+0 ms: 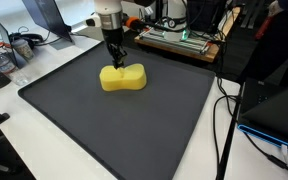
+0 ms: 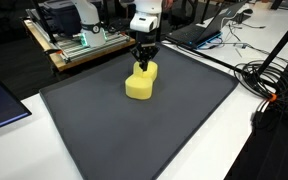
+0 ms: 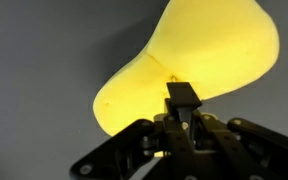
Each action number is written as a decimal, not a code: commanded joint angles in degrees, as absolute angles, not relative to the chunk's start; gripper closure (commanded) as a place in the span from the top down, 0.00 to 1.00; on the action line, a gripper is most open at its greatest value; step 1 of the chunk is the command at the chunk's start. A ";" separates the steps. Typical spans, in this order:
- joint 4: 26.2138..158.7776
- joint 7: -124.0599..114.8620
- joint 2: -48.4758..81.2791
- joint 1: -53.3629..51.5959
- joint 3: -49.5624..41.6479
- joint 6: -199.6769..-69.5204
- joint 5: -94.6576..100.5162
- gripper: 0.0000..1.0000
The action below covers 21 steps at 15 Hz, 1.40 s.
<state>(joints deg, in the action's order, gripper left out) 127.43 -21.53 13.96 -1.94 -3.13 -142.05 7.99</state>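
Sponge (image 1: 122, 78) lay flat on the dark mat (image 1: 134, 130), toward its far edge, a yellow block with two lobes and a narrow waist. Gripper (image 1: 115, 58) hung straight down over it, fingers nearly closed with a small gap, the tips meeting the sponge's top in both exterior views. From the wrist view the nearly closed fingertips (image 3: 182, 95) sat right at the sponge's edge by the waist, though whether they pinched any foam could not be told, and in the exterior views a wooden board (image 1: 179, 42) stood just beyond the mat.
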 commanded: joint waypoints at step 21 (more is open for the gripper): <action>130.45 -20.61 2.59 -0.50 -4.51 -132.80 10.24 0.03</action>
<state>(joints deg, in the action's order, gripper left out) 128.92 -20.42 6.12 -1.01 -4.78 -134.68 8.53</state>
